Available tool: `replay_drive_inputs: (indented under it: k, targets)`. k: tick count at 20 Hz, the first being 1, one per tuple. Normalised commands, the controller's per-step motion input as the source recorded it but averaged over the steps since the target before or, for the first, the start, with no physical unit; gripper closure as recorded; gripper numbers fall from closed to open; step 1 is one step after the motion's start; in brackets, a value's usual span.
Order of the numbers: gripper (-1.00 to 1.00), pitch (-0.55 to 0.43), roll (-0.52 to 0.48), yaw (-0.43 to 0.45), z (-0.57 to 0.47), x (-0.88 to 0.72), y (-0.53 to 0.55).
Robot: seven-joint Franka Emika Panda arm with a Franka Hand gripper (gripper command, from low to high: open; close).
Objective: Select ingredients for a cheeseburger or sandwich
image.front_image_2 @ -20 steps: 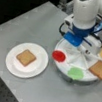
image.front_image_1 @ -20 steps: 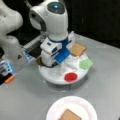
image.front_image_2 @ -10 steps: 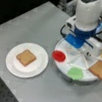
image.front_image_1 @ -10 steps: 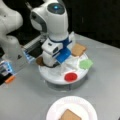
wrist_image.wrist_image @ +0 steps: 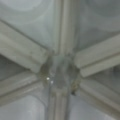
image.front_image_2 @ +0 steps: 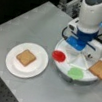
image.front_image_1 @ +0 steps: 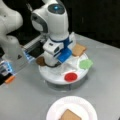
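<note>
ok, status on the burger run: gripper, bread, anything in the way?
Gripper low over divided tray hub, fingers hidden behind arm. One bread slice on plate; second in tray, patty too. Nothing blocking.

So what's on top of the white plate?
One tan-brown bread slice lies flat on the white plate, seen in both front views. Nothing else is on the plate. Anything under the slice is hidden.

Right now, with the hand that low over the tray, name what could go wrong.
1. The hand hangs over the divided tray, and the wrist view shows only the dividers' hub: descending could hit it.
2. The bread slice overhangs the rim; a nudge might tip it off.
3. The red piece sits at the edge too.
</note>
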Motion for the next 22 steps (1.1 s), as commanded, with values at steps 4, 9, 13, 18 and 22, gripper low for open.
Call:
replay_drive_inputs:
  k: [4,9,13,18,22]
  targets:
    - [-1.0,-0.233,0.086,-0.136,-0.18,-0.21,0.14]
    - [-1.0,-0.229,0.104,-0.132,-0.18,-0.21,0.14]
    - [-1.0,-0.215,0.118,-0.117,-0.15,-0.21,0.14]
    - [-1.0,-0.202,0.108,-0.107,-0.15,-0.21,0.11]
    - [-1.0,-0.206,0.103,-0.092,-0.17,-0.21,0.1]
